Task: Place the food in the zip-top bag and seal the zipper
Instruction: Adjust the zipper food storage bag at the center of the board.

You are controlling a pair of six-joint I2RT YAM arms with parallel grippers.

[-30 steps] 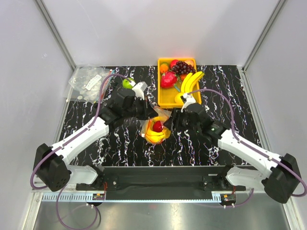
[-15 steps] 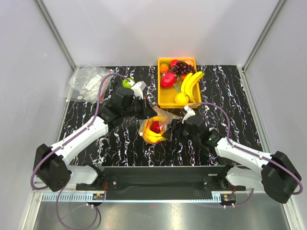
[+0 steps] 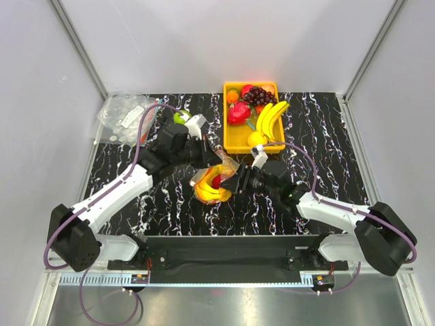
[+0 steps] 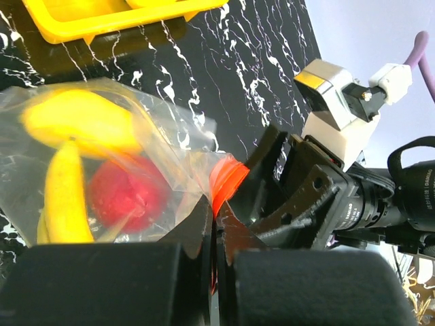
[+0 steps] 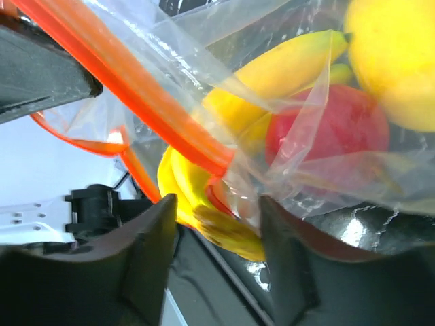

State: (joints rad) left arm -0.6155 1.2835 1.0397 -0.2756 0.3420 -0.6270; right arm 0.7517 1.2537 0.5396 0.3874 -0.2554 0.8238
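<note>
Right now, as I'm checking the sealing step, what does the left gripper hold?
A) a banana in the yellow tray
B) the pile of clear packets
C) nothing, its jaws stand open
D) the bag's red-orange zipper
D: in the left wrist view the left gripper, shut, pinches the red-orange zipper at the mouth of the zip-top bag.

You're on: left arm (image 3: 115, 193) and right arm (image 3: 336, 207), white links, black joint housings | purple cable (image 3: 141, 142) looping off each arm | left gripper (image 4: 212, 227) and right gripper (image 5: 217, 217), matte black blocky fingers | right wrist: white-and-grey block (image 4: 336, 115), black lens barrel (image 4: 380, 207) with white lettering
</note>
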